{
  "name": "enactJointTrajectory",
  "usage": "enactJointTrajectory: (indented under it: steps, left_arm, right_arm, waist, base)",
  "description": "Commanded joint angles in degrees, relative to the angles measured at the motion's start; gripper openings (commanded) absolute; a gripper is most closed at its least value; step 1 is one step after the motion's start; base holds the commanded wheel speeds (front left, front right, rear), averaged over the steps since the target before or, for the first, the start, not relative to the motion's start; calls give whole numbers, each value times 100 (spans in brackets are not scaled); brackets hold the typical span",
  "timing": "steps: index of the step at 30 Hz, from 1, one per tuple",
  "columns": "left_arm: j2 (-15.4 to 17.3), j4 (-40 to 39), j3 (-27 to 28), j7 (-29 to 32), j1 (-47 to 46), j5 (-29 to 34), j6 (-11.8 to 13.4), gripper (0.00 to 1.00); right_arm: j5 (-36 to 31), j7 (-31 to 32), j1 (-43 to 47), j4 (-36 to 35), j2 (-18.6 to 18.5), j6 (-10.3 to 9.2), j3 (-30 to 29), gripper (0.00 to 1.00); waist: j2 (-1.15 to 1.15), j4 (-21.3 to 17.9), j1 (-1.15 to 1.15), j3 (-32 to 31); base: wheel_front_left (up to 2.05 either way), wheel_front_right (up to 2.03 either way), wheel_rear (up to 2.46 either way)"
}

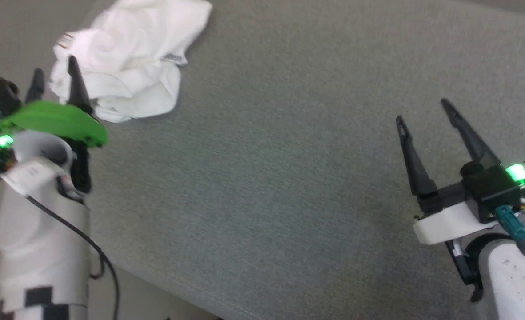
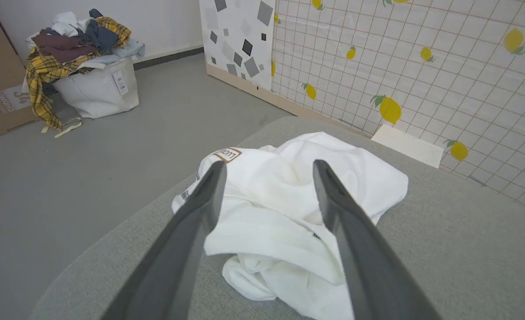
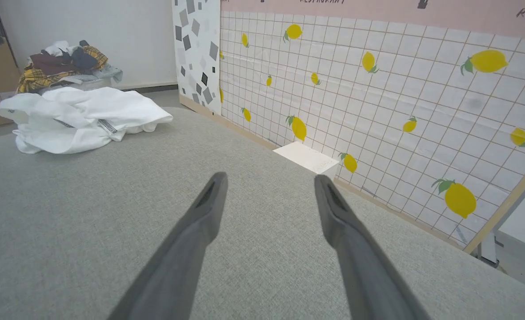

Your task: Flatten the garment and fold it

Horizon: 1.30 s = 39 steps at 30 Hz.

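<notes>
Currently the left gripper (image 1: 54,66) has its jaws spread and holds nothing. The garment (image 1: 129,53) lies crumpled on the grey counter (image 1: 289,178), directly ahead of these jaws and near the fingertips; whether they touch it cannot be told. Its brown-bordered patch (image 2: 227,154) sits just beyond one fingertip. The right gripper (image 1: 421,110) likewise has its jaws spread and empty, above bare counter. The garment lies well apart from these jaws, ahead and to their left.
</notes>
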Motion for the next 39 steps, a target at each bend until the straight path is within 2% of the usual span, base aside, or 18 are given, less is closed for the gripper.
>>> enactJointTrajectory:
  steps: [1, 7, 15, 16, 17, 18, 20, 25, 30, 34, 39]
  left_arm:
    - [122, 190, 53, 104, -232, -116, -37, 100]
    - [504, 949, 363, 1021, -728, -600, -49, 100]
    - [790, 1265, 636, 2103, -655, -1049, 6, 100]
    - [797, 1268, 625, 2260, -620, -1086, -14, 82]
    - [812, 1244, 608, 2434, -574, -1127, -54, 18]
    - [829, 1208, 605, 2528, -536, -1154, -81, 0]
    - [956, 1046, 578, 2519, -429, -1084, -100, 0]
    - [1452, 485, 597, 1402, -170, -469, 213, 0]
    - [1827, 110, 444, 472, -72, 104, 333, 0]
    - [2093, -223, 203, 146, -103, 461, 270, 0]
    - [2226, -794, -295, 125, -337, 740, -60, 0]
  right_arm:
    - [-45, 9, -111, -107, -44, -7, -6, 100]
    - [-42, 46, -221, -353, -132, -8, -51, 100]
    - [15, -136, -265, -306, -28, -8, -36, 100]
    - [30, -166, -262, -263, -8, -8, -26, 100]
    - [47, -201, -258, -209, 21, -8, -15, 100]
    - [61, -241, -256, -160, 48, -8, -10, 100]
    - [87, -320, -243, -42, 106, -8, 21, 100]
    - [173, -583, -185, 357, 270, -8, 58, 100]
    - [274, -800, 48, 766, 409, -8, -54, 100]
    - [358, -897, 347, 998, 465, -8, -185, 100]
    - [606, -947, 699, 1156, 481, -8, -344, 100]
  waist:
    - [65, -527, -1, 1325]
    - [67, -837, -1, 1901]
    - [67, -1130, -1, 1926]
    - [67, -1152, -1, 1879]
    - [67, -1175, -1, 1818]
    - [67, -1193, -1, 1744]
    - [67, -1238, -1, 1568]
    - [67, -1395, -1, 843]
    - [67, -1565, -1, -120]
    - [67, -1752, -1, -815]
    - [67, -2015, -1, -1477]
  base:
    - [0, 0, 0]
    - [0, 0, 0]
    - [0, 0, 0]
    - [0, 0, 0]
    - [0, 0, 0]
    - [0, 0, 0]
    - [0, 0, 0]
    - [0, 0, 0]
    - [0, 0, 0]
    - [0, 0, 0]
    - [0, 0, 0]
